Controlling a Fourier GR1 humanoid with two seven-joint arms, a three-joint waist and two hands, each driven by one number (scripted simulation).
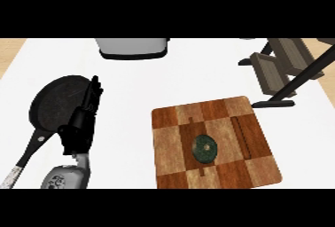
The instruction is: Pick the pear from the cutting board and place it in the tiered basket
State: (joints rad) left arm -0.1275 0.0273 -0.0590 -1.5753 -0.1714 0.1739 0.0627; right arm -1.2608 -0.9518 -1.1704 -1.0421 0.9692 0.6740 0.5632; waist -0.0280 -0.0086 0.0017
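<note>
A dark green pear (204, 148) sits near the middle of the wooden cutting board (177, 119) at the lower right of the counter. The tiered basket (278, 66), with grey-brown trays on a black frame, stands at the back right, beyond the board. My left hand (79, 126) is at the left, well away from the board, fingers straight and pointing away from me, holding nothing. It partly overlaps the frying pan's right edge. My right hand does not show.
A black frying pan (56, 104) lies at the left, its handle (23, 162) running toward the near edge. A grey appliance (131, 48) stands at the back centre. White counter lies between the hand and the board.
</note>
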